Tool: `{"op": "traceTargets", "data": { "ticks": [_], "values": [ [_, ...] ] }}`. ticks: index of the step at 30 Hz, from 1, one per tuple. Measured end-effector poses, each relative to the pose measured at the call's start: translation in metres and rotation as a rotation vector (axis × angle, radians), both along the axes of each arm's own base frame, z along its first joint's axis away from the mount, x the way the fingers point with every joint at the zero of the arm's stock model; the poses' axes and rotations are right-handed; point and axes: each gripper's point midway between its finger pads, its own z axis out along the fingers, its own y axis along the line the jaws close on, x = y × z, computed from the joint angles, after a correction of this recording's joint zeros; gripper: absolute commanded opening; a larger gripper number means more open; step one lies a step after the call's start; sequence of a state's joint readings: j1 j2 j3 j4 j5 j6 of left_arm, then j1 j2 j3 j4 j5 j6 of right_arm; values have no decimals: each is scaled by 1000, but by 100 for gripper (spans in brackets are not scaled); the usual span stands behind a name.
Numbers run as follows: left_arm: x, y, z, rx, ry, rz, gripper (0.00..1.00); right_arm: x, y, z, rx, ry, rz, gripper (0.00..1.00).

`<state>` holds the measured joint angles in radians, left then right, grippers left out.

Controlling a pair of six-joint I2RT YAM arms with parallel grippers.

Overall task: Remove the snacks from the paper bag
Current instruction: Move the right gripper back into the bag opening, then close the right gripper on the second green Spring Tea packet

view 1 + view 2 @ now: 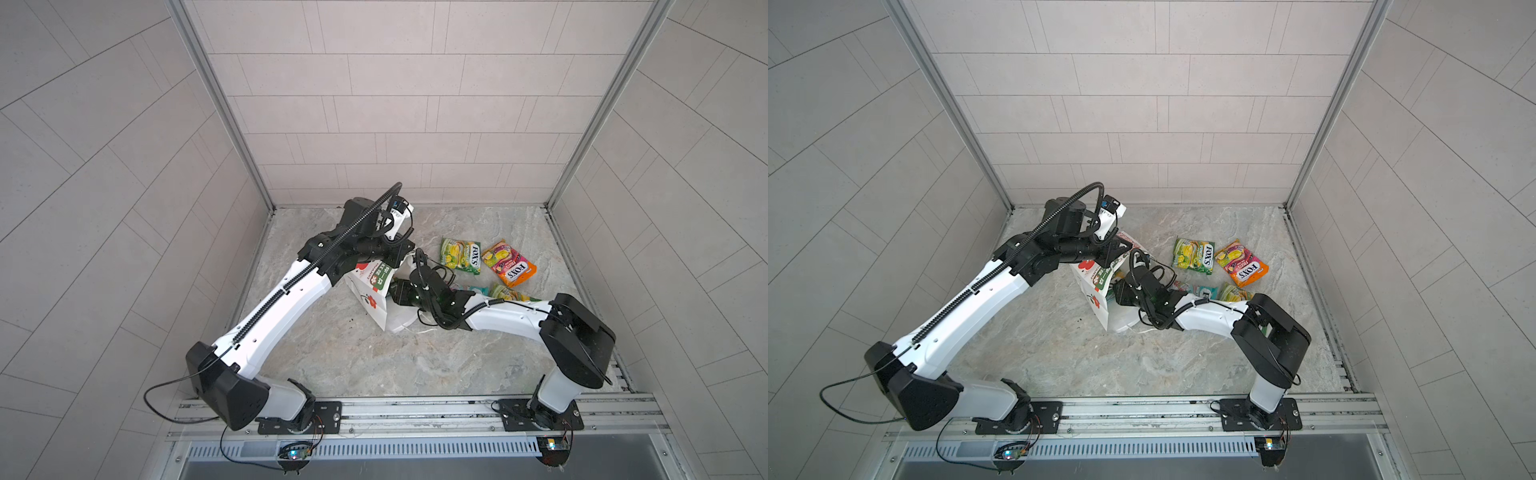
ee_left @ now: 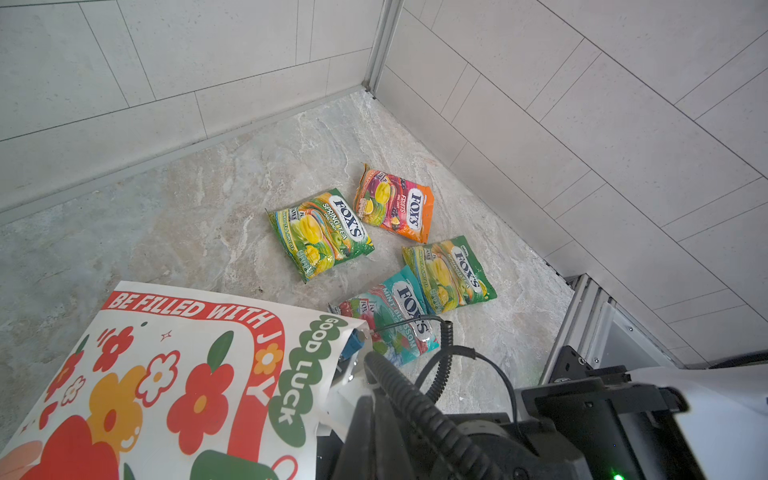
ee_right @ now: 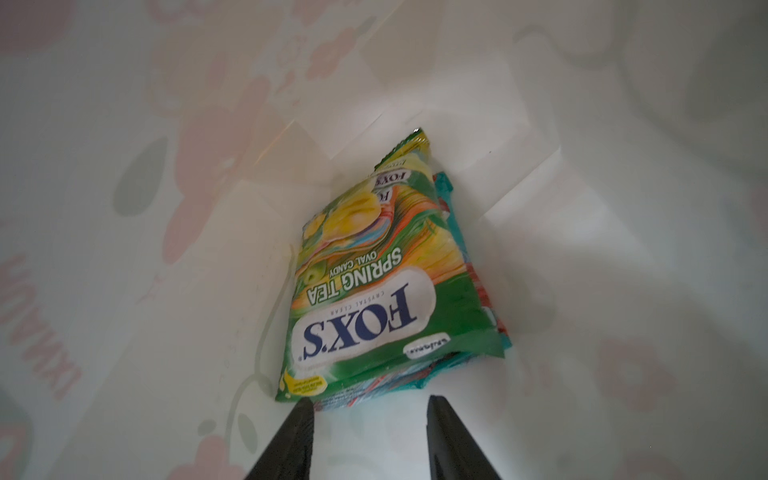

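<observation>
The white paper bag (image 1: 370, 286) (image 2: 166, 374) with red flowers lies tilted on the marble floor, mouth toward the right arm. My left gripper (image 2: 372, 397) is shut on the bag's rim paper. My right gripper (image 3: 370, 402) is inside the bag, open, its tips just short of a green-yellow snack (image 3: 365, 282) that lies on a teal one (image 3: 407, 380). Outside the bag lie several snacks: a green one (image 1: 460, 255), an orange one (image 1: 509, 262), a teal one (image 2: 390, 320) and another green one (image 2: 449, 274). In both top views the right fingers are hidden in the bag.
Tiled walls (image 1: 395, 124) close in the floor at the back and both sides. A metal rail (image 1: 415, 409) carries both arm bases at the front. The right forearm (image 1: 507, 318) crosses low over the floor near the loose snacks.
</observation>
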<state>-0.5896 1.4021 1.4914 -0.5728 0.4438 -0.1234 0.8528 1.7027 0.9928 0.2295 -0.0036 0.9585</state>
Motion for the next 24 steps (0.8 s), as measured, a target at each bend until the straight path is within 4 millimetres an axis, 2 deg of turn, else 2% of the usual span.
{"op": "traceTargets", "data": {
  "ticks": [5,13,24],
  "values": [
    [0,0,0,1,-1,2,0,10,3,-4,2,42,-59,51],
    [1,1,-2,5,1,5,0,13,7,-16,21,96,-95,54],
    [2,1,-1,2,-5,8,0,17,15,-39,43,168,-129,51]
  ]
}}
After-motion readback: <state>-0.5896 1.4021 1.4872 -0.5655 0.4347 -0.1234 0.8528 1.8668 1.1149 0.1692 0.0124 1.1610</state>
